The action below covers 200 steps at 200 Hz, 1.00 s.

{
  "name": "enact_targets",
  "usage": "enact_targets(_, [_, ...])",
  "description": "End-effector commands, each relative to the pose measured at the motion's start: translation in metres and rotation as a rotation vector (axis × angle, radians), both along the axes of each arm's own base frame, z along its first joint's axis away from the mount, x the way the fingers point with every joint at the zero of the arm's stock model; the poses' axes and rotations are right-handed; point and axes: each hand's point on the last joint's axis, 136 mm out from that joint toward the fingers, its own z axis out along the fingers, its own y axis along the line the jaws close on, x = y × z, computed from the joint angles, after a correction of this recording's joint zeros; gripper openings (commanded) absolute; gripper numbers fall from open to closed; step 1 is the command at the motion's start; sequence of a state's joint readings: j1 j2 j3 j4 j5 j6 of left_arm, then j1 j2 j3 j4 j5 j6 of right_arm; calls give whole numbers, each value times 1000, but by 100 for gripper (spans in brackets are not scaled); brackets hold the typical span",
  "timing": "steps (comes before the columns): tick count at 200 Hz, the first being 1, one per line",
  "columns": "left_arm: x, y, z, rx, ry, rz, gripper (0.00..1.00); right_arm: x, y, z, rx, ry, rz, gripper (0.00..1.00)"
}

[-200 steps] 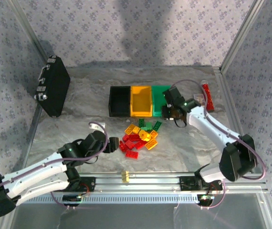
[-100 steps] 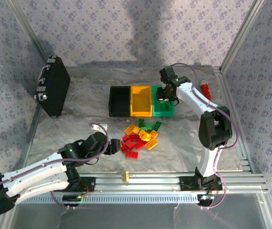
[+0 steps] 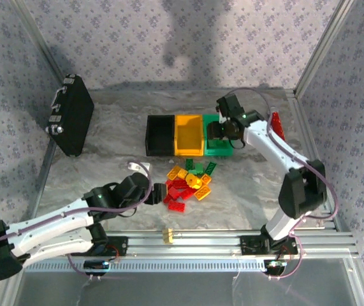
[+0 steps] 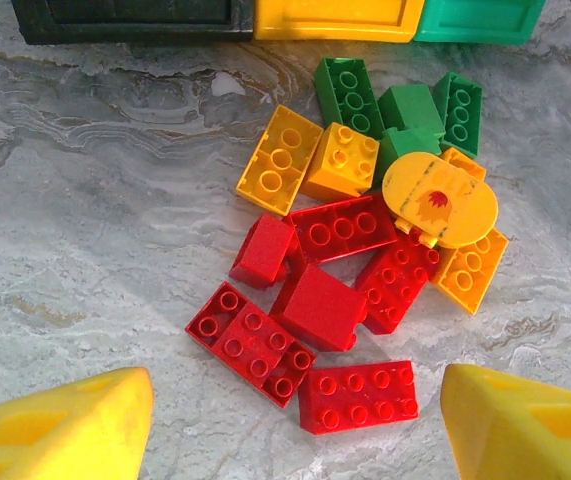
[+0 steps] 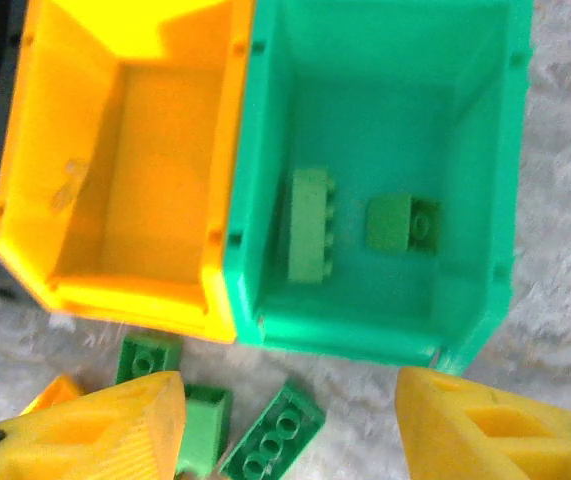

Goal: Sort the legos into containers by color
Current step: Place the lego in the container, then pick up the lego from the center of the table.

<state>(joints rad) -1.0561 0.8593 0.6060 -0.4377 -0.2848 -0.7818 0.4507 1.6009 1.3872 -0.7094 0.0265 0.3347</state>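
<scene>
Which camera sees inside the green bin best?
Right wrist camera: it looks down into the green bin, where two green bricks lie. The top camera shows it small, partly behind the right gripper; the left wrist camera catches its front edge.

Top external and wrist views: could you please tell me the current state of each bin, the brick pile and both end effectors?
Green bin: holds two green bricks, lying apart.
Orange-yellow bin: no bricks seen inside.
Black bin: looks empty, though its inside is dark.
Brick pile: unsorted, loose on the table.
Left end effector: open, empty, above the red bricks.
Right end effector: open, empty, over the green bin.
</scene>
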Motion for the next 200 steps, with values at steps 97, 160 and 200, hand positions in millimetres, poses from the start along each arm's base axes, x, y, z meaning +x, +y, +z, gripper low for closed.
enact_targets(97, [5,-16,10,-41,-17,-14,76,-68,0,-90,72,156,-282,61])
enact_targets(160, [-1,0,10,-58,-25,19,75,-53,7,-110,72,195,-375,60])
enact_targets(200, [-3,4,8,-62,-25,26,75,-51,15,-122,60,217,-375,59])
